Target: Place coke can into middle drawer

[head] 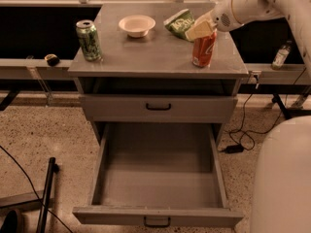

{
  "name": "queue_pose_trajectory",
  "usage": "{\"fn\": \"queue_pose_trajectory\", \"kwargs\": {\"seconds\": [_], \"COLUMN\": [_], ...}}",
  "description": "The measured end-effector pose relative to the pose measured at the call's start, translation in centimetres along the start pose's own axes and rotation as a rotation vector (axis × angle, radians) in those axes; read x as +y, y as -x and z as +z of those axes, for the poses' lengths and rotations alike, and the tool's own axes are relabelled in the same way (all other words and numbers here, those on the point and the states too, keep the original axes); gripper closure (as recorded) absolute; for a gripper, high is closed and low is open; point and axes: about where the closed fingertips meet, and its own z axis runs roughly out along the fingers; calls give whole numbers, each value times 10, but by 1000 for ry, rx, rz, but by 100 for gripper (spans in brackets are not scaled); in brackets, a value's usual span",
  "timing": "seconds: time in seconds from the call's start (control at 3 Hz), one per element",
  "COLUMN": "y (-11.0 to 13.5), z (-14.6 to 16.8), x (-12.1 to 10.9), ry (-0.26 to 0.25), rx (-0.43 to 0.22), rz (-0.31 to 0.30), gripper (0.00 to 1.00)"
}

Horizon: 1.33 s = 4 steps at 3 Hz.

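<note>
The coke can (pixel 204 50) stands slightly tilted on the grey cabinet top (pixel 146 57), near its right front. My gripper (pixel 199 30) comes in from the upper right and is closing around the can's top, with one cream finger (pixel 197 31) covering the can's rim. The middle drawer (pixel 158 216) is pulled fully open below, its deep grey tray empty, with a small black handle on its front. The can is above and behind the drawer's right side.
A green soda can (pixel 89 40) stands at the top's left front. A white bowl (pixel 137 24) and a green chip bag (pixel 179 23) sit at the back. The upper drawer (pixel 158 108) is closed. My white base (pixel 286 178) is at right; cables lie on the floor.
</note>
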Motion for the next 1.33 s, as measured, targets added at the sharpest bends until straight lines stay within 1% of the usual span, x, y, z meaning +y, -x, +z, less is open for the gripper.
{"fn": "queue_pose_trajectory", "kwargs": {"seconds": [0.33,0.67,1.33], "y": [3,3,3], "z": [-2,-2,-2], "x": [-1,-1,0], "ry": [0,0,0], "rx": [0,0,0], "rz": [0,0,0], "gripper": [91,80,32]}}
